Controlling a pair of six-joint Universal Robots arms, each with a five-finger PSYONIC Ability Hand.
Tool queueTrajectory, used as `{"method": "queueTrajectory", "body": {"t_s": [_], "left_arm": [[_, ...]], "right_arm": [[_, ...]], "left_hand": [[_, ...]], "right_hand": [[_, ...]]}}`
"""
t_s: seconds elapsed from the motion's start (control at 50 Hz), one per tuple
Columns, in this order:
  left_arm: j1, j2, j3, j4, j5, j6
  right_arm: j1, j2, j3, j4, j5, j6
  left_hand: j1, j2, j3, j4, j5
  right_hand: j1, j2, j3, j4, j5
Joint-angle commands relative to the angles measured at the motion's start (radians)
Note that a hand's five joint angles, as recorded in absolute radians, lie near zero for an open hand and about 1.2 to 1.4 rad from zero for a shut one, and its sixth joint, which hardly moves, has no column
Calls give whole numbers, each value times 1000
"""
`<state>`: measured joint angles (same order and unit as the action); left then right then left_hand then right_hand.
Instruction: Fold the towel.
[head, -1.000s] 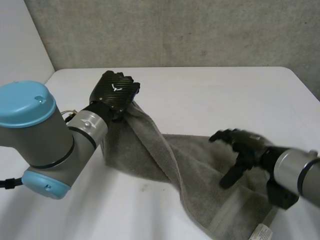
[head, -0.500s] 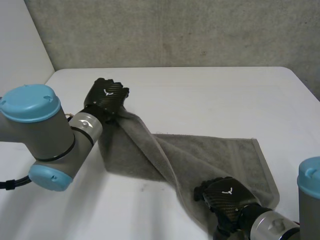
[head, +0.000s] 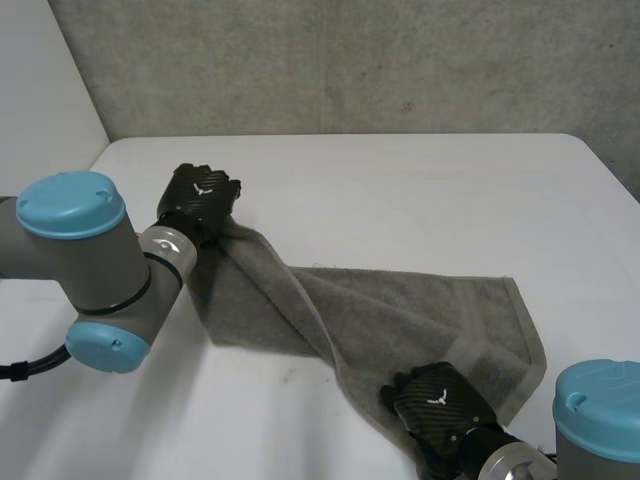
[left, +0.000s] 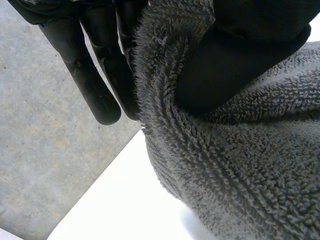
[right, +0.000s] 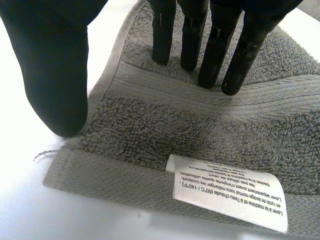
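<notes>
The left hand (head: 200, 195) is clamped on the far left corner of the grey towel (head: 420, 310). Its wrist view shows the terry pile pinched between the thumb and the fingers, and the corner is held a little above the white table (head: 400, 180). From that corner a twisted ridge of cloth runs diagonally down to the near corner, while the far right part of the towel lies flat. The right hand (head: 440, 403) is over that near corner with nothing gripped. Its fingers (right: 186, 45) reach out straight over the woven band (right: 260, 107), and the thumb stands apart at the towel's hem, beside bare table. Whether the fingertips press into the pile cannot be told. A white care label (right: 227, 192) lies sewn at the edge under the palm. The step in hand looks like securing the second corner before the fold is made. The next move probably calls for the right hand to bring thumb and fingers together on the hem. Both hands could then lift and carry their corners across together, which would also pull the twist out.
</notes>
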<state>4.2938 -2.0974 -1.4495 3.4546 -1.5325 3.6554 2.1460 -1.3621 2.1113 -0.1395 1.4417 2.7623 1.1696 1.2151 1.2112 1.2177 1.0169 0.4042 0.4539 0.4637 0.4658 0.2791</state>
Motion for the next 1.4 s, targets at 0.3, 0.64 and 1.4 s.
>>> {"method": "queueTrajectory", "body": {"t_s": [0.3, 0.64, 1.4], "left_arm": [[-8, -1, -9, -3, -3, -5], [-14, 10, -32, -20, -6, -9], [23, 146, 221, 516, -215, -204]], "right_arm": [[-41, 23, -23, -126, 3, -33], [-245, 8, -158, -85, -11, -58], [-265, 132, -984, -424, 155, -268]], "left_hand": [[227, 181, 185, 179, 205], [227, 181, 185, 179, 205], [227, 181, 185, 179, 205]], "right_hand": [[465, 415, 405, 403, 415], [992, 942, 933, 930, 943], [992, 942, 933, 930, 943]]}}
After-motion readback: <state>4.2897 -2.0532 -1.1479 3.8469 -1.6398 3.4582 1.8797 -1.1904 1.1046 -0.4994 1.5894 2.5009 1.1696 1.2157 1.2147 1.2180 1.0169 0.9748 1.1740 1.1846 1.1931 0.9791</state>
